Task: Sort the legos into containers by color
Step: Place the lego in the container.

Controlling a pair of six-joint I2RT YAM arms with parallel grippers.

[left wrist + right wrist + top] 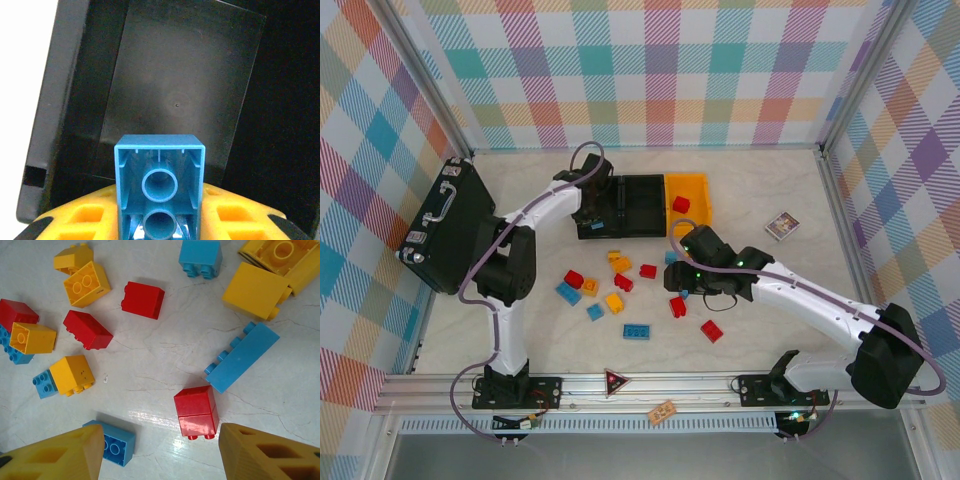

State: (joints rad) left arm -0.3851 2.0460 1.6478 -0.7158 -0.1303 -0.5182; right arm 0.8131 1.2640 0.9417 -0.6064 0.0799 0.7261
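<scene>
Left tool (pixel 160 222) is closed on a blue brick (pixel 160 180), clamped at its lower end between yellow-orange fingers (pixel 85 217), with its hollow underside facing the wrist camera. Tool and brick hang over the leftmost black bin (pixel 185 90); whether the brick touches the bin floor cannot be told. The three bins (pixel 645 205) sit joined in a row at the far side of the worktop (pixel 750 190), two black and then a yellow-orange bin (pixel 695 185) at the right end, which holds one red brick (pixel 681 205). Right tool (pixel 160 452) stands about half open and grips nothing, poised over the worktop. A near red brick (pixel 196 412) lies just ahead of its gap, apart from both fingers. Loose legos (pixel 623 282) in blue, red and yellow-orange lie scattered on the worktop between the arms.
</scene>
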